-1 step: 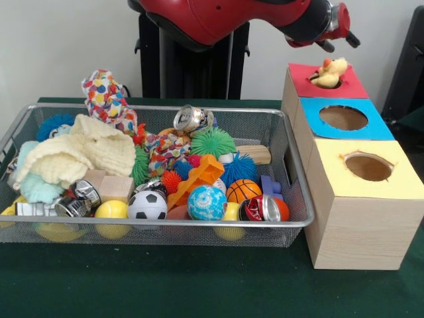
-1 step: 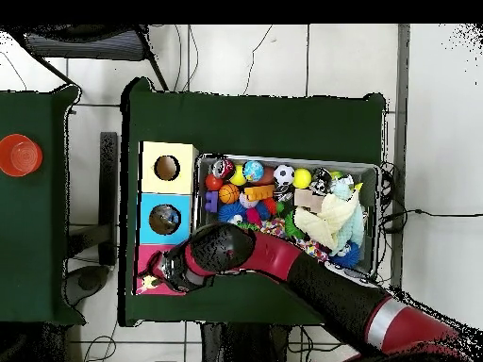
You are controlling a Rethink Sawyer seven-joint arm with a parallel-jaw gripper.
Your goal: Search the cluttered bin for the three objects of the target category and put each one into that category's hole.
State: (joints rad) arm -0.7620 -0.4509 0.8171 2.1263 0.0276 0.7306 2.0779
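- A small yellow plush duck toy (image 1: 329,73) sits at the round hole of the red-topped wooden box (image 1: 351,89), poking out of the opening rather than dropped through; in the overhead view it shows as a pale speck at the box's nine o'clock edge.
- The red and black robot gripper (image 1: 338,41) hangs just above the duck, at its twelve o'clock in the front view, and is apart from it. Its jaws are spread, and nothing appears to be held.
- The blue-topped box (image 1: 344,118) and the yellow-topped box (image 1: 368,167) show empty-looking holes.
- Judged from this, one object is at or nearly in its hole; it may need a nudge to fall through.
- If soft toys are the target category, two more are probably left in the silver wire-mesh bin (image 1: 291,165).
- Candidates in the bin: the multicoloured spotted cloth toy (image 1: 105,99) at its eleven o'clock corner and a similar patterned piece (image 1: 165,149) near its centre, though the clutter makes this uncertain.
- The cream knitted cloth (image 1: 79,156) at the bin's nine o'clock side may be hiding other items.
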